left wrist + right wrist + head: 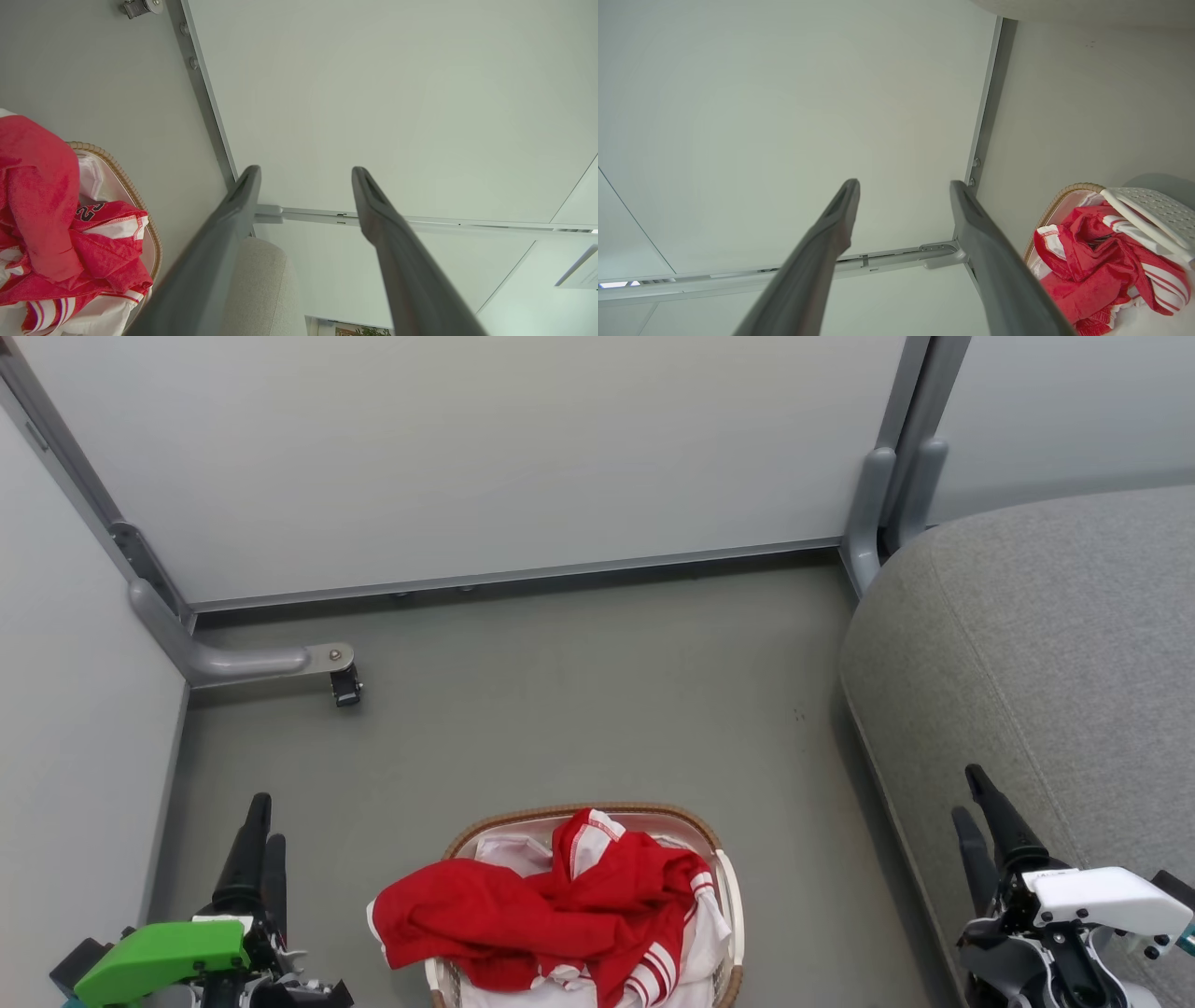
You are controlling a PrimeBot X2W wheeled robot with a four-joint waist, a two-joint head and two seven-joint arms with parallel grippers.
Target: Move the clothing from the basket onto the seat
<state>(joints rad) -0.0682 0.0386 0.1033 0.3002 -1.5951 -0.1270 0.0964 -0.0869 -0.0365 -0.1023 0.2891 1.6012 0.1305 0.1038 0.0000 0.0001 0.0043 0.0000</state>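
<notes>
The clothing is a heap of bright red fabric with white trim and striped cuffs, piled in the basket at the bottom centre and spilling over its left rim. The seat is a big grey cushion on the right. My left gripper stands left of the basket, open and holding nothing. My right gripper is open in front of the seat's edge, right of the basket. In the left wrist view the left gripper frames bare wall, with clothing and basket beside it. The right gripper likewise, beside the clothing.
Pale partition walls close off the back and left, on grey metal frames. A metal foot with a small black caster juts from the left corner. Grey floor lies between the basket, the walls and the seat.
</notes>
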